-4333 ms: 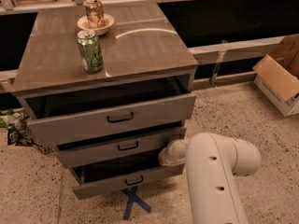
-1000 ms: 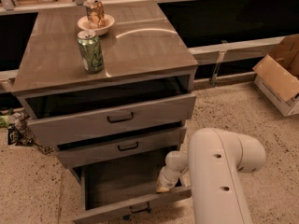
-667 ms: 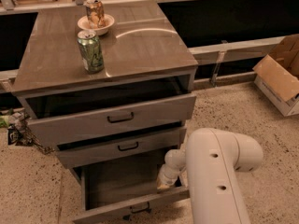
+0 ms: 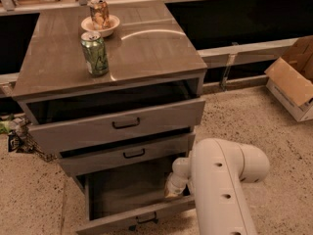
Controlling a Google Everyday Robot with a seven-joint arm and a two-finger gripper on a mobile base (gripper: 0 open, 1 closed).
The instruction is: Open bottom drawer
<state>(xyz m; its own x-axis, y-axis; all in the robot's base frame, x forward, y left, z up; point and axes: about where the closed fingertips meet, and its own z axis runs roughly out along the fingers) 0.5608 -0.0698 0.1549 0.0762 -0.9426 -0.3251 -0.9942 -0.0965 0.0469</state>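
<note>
big grey-brown cabinet (image 4: 146,48) fills the left and middle of my view, three drawers stacked. my white arm (image 4: 220,190) comes in from the lower right, bulky, and blocks the cabinet's lower right corner.

bottom drawer (image 4: 122,192) is the lowest one, down near the floor. it stands pulled well out toward me, with the plain grey inside showing and nothing in it that i can see. its front panel runs along the bottom edge of the view and is partly cut off. top drawer (image 4: 117,126) and middle drawer (image 4: 129,153) both sit a little ajar, each with a dark gap above it, far less out than the bottom one.

cardboard box (image 4: 293,80) is on the floor far right, well apart from the work.

gripper (image 4: 172,192) hangs at the right inner side of the bottom drawer, just behind the front panel and under the middle drawer's edge. it is shut, can't tell if it is gripping anything thin. it is not on the handle.

small stuff: green can (image 4: 95,53) upright on the cabinet top, a bowl (image 4: 111,26) behind it holding a second can (image 4: 100,12). black bail handle (image 4: 146,219) is on the bottom front, near the lower edge.

progress call: drawer looks open, task basically done. what's left, i judge, is lifting the gripper clear of the drawer without nudging it back in.
</note>
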